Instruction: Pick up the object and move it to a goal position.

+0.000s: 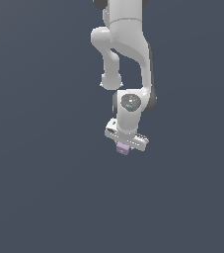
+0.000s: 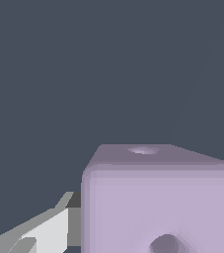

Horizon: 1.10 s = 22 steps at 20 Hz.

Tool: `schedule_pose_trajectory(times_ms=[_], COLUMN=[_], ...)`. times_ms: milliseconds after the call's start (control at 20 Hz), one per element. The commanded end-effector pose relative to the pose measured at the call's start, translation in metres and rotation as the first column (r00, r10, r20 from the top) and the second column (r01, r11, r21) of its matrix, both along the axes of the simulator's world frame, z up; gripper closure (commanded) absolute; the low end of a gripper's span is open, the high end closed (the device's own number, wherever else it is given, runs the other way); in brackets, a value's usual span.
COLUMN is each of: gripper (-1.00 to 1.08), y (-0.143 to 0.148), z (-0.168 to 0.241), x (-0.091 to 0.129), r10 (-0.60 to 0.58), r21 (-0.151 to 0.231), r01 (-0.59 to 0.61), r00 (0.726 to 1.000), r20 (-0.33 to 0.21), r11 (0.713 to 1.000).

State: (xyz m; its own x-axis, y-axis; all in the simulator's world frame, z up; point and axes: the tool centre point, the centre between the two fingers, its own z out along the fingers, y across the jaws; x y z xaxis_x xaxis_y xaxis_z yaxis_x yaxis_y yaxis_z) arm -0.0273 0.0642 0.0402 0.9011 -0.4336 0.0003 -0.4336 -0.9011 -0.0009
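Note:
The object is a small lavender cube (image 1: 123,147) seen in the exterior view just under the white gripper (image 1: 124,147), much narrower than the gripper body. In the wrist view the lavender cube (image 2: 158,197) fills the lower right, with a dark dimple on its near face and another on its upper face. One grey-white finger (image 2: 44,230) presses against the cube's side; the other finger is out of frame. The gripper is shut on the cube, which hangs above the plain dark ground.
The white arm (image 1: 128,44) reaches down from the top of the exterior view. Around it is only a uniform dark grey-blue ground (image 1: 44,188) with no other objects or marks showing.

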Motion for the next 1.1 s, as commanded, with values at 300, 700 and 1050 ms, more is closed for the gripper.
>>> schedule_pose_trajectory(times_ms=[300,700,1050], gripper=[1.08,1.08,1.08], y=[-0.036,-0.104,-0.153], z=[0.001,0.002,0.002], x=[-0.023,-0.066,-0.096], r10=[-0.001,-0.002,-0.002], r21=[0.0,-0.001,-0.001], r01=[0.001,0.002,0.002], r00=[1.0,1.0,1.0], r20=[0.0,0.0,0.0], r11=[1.0,1.0,1.0])
